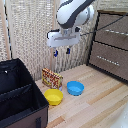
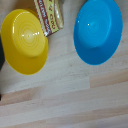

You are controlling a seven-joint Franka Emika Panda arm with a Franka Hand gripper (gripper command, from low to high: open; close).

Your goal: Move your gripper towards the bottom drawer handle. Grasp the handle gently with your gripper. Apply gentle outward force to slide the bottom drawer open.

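The gripper [image 1: 62, 51] hangs from the white arm high over the wooden floor, near the middle of the exterior view. Its two dark blue fingers [image 1: 68, 50] stand apart with nothing between them. The bottom drawer [image 1: 116, 66] is the lowest dark brown front of the cabinet on the exterior view's right, and it looks shut. The bottom drawer handle [image 1: 107, 58], a thin silver bar, lies across that front. The gripper is well away from it, higher and toward the exterior view's left. The wrist view shows neither fingers nor drawer.
A black fabric bin [image 1: 17, 95] stands at the exterior view's left. A yellow bowl [image 1: 53, 96] [image 2: 24, 41], a blue bowl [image 1: 75, 88] [image 2: 98, 31] and a printed box [image 1: 52, 78] [image 2: 50, 15] sit on the floor below the gripper. An upper drawer [image 1: 119, 35] has its own silver handle.
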